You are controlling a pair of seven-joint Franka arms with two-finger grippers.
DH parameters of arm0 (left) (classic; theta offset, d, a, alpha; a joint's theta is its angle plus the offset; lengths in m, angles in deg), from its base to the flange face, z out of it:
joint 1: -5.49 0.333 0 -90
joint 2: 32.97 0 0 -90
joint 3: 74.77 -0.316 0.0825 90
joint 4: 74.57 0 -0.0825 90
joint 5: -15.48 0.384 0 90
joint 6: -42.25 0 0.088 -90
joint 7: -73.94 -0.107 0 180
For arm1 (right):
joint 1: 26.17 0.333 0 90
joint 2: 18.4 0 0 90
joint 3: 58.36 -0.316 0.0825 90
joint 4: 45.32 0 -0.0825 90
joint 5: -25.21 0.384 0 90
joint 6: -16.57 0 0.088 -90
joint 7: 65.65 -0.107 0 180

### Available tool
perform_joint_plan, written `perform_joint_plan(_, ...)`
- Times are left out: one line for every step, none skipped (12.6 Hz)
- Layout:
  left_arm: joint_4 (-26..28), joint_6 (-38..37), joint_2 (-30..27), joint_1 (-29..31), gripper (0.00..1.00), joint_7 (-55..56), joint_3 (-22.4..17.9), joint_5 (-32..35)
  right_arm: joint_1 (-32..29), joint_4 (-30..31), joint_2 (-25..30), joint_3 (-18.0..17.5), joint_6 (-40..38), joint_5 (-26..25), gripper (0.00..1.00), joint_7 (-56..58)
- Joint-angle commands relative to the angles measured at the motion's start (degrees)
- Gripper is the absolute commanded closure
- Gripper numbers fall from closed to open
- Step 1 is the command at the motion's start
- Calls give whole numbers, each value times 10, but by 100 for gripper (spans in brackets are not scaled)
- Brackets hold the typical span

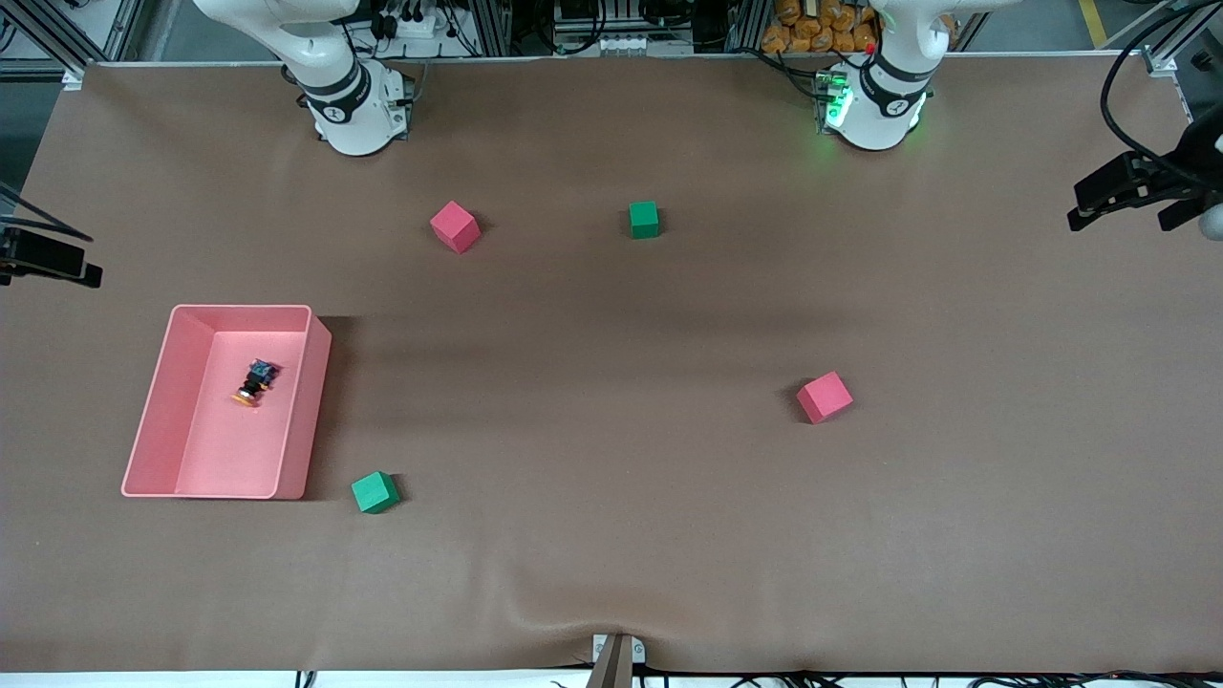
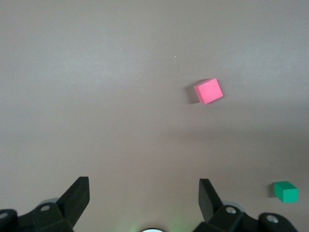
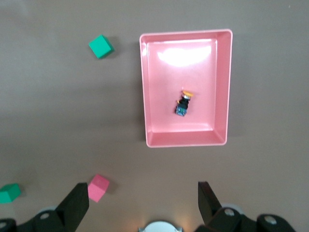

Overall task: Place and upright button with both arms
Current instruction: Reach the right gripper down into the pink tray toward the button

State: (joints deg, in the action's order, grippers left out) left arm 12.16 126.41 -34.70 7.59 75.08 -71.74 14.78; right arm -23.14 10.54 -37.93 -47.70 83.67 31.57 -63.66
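The button [image 1: 254,382] lies on its side in the pink tray [image 1: 158,411] (orange cap toward the front camera) at the right arm's end of the desk [image 1: 611,535]. The right gripper [image 3: 143,203] hangs high over the tray, fingers spread, empty. The left gripper [image 2: 144,198], likewise spread, hangs over bare desk near a pink cube [image 2: 208,91].
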Motion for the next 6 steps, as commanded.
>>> perform_joint_plan(-11,-8,1,3,0,-4,3,11,19,276,178,-2,139,6,0,0)
perform_joint_plan(-11,-8,4,4,0,-7,4,13,19,316,203,-3,168,4,0,0)
perform_joint_plan(-11,-8,4,4,0,-9,4,13,19,340,219,-3,190,3,0,0)
perform_joint_plan(-11,-8,4,4,0,-10,4,12,21,361,230,-4,211,1,0,0)
perform_joint_plan(-11,-8,5,5,0,-11,3,13,24,369,235,-5,222,0,0,-1)
perform_joint_plan(-11,-8,5,5,0,-11,3,12,24,369,235,-5,222,0,0,-1)
